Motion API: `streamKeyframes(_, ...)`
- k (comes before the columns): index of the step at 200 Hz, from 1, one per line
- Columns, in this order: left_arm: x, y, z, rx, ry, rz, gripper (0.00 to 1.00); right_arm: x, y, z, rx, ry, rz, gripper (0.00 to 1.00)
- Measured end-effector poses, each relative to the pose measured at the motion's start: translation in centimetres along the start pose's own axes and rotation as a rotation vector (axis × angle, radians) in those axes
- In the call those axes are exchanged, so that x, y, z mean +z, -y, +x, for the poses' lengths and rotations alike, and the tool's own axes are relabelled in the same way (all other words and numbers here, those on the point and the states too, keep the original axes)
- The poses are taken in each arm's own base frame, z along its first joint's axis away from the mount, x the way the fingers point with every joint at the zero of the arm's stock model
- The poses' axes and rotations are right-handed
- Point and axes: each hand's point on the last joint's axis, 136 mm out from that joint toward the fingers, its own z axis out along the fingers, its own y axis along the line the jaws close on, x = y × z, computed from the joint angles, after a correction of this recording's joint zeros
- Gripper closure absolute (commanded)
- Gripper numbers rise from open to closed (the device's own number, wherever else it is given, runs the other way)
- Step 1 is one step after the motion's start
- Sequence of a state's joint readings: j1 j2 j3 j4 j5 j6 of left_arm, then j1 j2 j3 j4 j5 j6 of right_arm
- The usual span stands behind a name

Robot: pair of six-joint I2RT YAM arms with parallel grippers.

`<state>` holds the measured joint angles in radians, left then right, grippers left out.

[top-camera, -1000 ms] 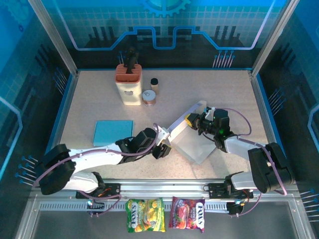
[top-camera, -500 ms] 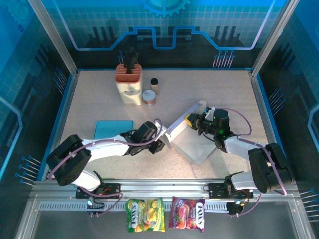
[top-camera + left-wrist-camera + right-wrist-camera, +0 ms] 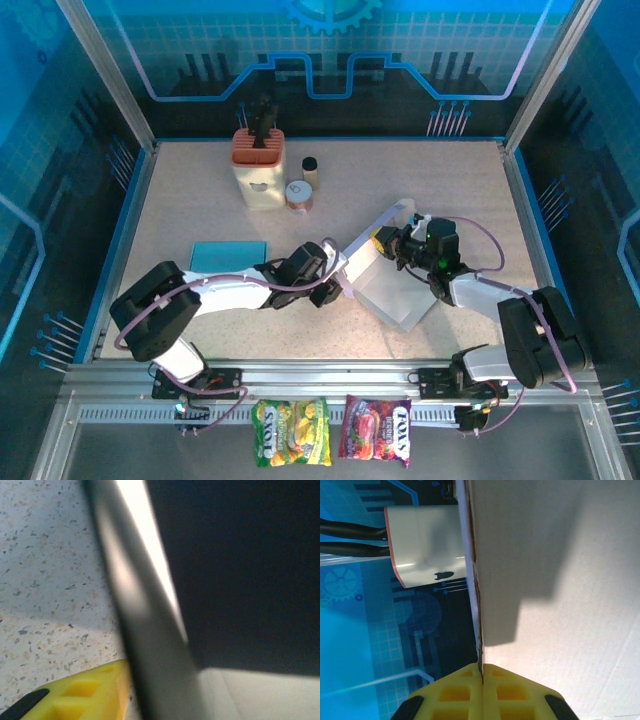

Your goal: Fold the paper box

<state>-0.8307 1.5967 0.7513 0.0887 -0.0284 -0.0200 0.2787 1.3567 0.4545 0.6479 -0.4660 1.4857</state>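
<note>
1. One paper box (image 3: 398,290) lies on the surface (image 3: 450,180), right of centre and between the two arms. Its base is flat, and one long flap rises up and away towards the far side.
2. There are two end effectors. The right end effector (image 3: 380,243) is at the raised flap. In the right wrist view its yellow fingers (image 3: 455,692) are pinched together on the thin edge of the paper box (image 3: 545,580), so it is gripping the flap.
3. The left end effector (image 3: 335,288) sits at the box's left edge. In the left wrist view, one yellow finger (image 3: 85,700) lies just beside the blurred card edge (image 3: 150,630). This end effector is partly open, not closed on the card.
4. One cream holder (image 3: 260,172) with an orange top stands at the far left of the surface. It is the only container with visible contents: dark handles (image 3: 263,115) stick out of its top. The right wrist view shows two of them (image 3: 345,537).
5. Two small round containers stand just right of the holder: a low tin (image 3: 298,195) and, just beyond it, a small dark-capped jar (image 3: 310,167). I cannot tell what they hold.
6. One flat blue pad (image 3: 228,266) lies on the left, near the left arm.
7. Two snack bags hang at the near rail, one yellow-green (image 3: 291,432) and one red-purple (image 3: 378,430), side by side.
</note>
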Motion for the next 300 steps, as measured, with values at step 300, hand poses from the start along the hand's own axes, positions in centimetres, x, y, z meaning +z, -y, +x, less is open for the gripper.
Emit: streamKeyframes(300,-1.4,-5.8,-0.3,-0.443,0.091,-0.080,0.54,0.3,-1.3,-2.9,0.120,0.147,0.093,1.00)
